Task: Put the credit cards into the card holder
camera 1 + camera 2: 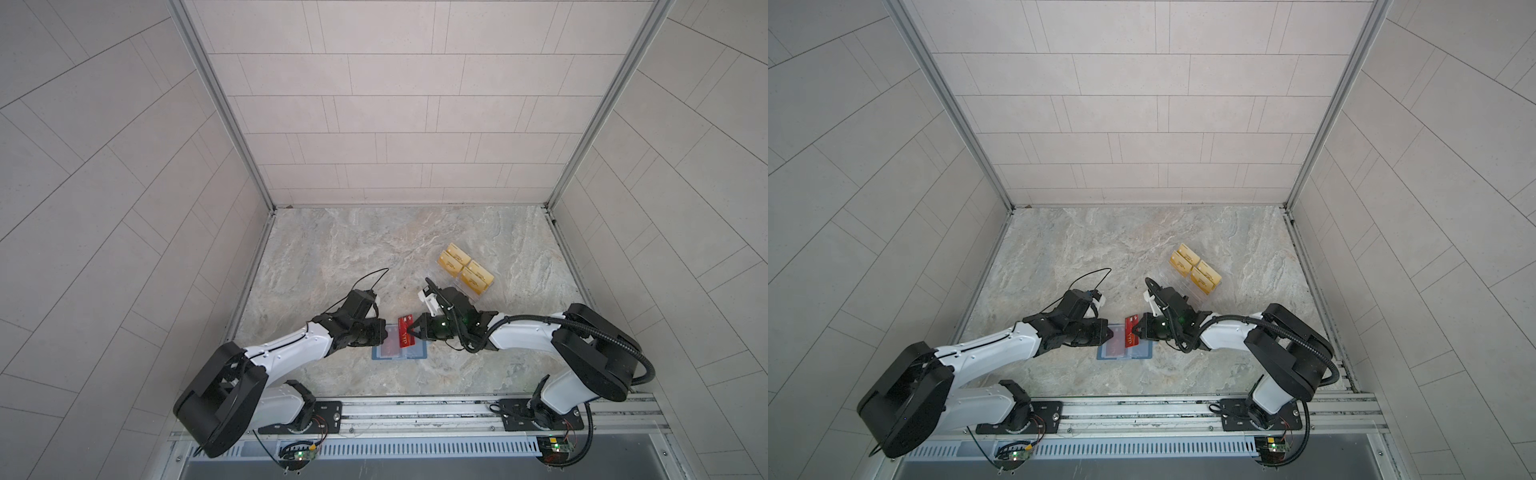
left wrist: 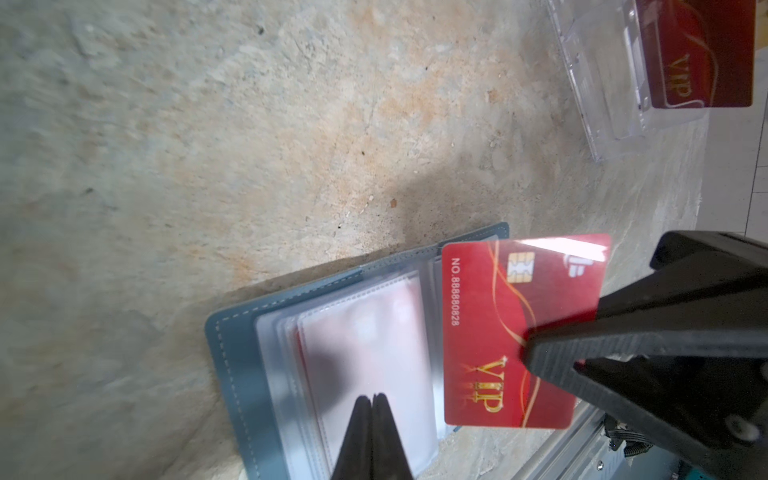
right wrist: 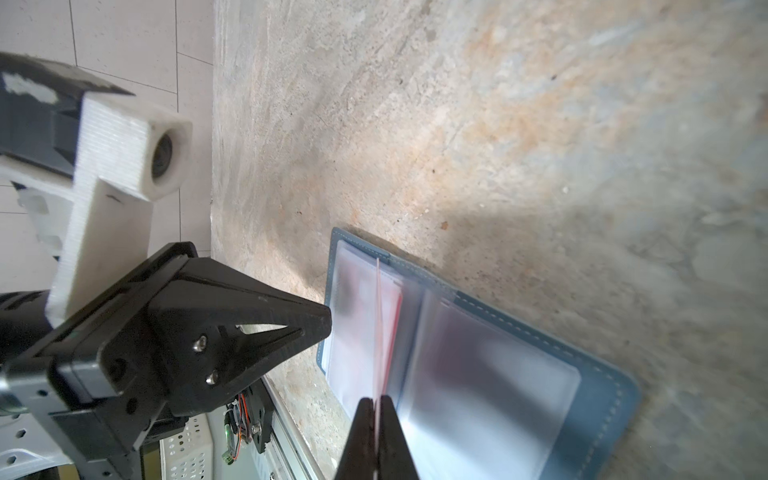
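The card holder lies open on the marble table, slate-blue with pale clear sleeves. My right gripper is shut on a red credit card with gold VIP lettering. It holds the card by one edge, just above the holder's middle fold. My left gripper is shut with nothing seen between its jaws, its tips over the left page's sleeves. A reddish shape shows through a left-page sleeve. Another red VIP card stands in the clear rack.
A clear acrylic rack with gold-yellow cards stands behind and to the right of the right gripper. The metal rail runs along the table's front edge. Tiled walls close in the left, right and back sides.
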Controlling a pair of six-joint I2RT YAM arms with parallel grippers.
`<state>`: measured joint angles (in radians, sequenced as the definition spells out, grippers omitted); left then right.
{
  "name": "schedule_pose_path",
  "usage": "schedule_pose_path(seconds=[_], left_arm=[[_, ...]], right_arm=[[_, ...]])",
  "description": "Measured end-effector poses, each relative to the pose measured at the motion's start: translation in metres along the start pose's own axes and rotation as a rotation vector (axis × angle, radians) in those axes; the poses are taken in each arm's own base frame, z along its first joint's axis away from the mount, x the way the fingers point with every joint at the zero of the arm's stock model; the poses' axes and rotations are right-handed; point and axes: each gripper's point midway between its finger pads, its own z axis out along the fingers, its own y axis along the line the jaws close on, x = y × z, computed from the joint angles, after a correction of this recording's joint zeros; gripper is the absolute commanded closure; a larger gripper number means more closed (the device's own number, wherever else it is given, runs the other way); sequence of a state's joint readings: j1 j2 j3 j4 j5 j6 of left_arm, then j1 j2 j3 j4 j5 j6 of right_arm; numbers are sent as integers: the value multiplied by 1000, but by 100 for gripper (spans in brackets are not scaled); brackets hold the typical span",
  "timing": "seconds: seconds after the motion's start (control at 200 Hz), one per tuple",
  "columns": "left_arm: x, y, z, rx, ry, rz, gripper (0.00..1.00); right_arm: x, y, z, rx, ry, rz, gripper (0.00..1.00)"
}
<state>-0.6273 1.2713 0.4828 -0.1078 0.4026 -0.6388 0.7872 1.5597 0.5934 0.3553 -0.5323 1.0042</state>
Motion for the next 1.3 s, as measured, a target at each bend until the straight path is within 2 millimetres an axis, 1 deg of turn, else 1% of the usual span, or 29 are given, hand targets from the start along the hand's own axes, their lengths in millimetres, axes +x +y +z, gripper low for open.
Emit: schedule_pose_path(seconds=[0.11,0.31,0.581,1.302], left_arm=[[2,1,3,-4,12,-1,100],[5,6,7,-20,25,-8,100],[5,6,7,-18,20,-7,100],[5,6,7,-20,19,-6,100]], right_arm=[[3,-4,0,1,-1,11,100],[0,-1,0,-17,-13,17,100],[0,-3,5,-26,-12,34,100],[5,-4,5,-39,-2,54,100]])
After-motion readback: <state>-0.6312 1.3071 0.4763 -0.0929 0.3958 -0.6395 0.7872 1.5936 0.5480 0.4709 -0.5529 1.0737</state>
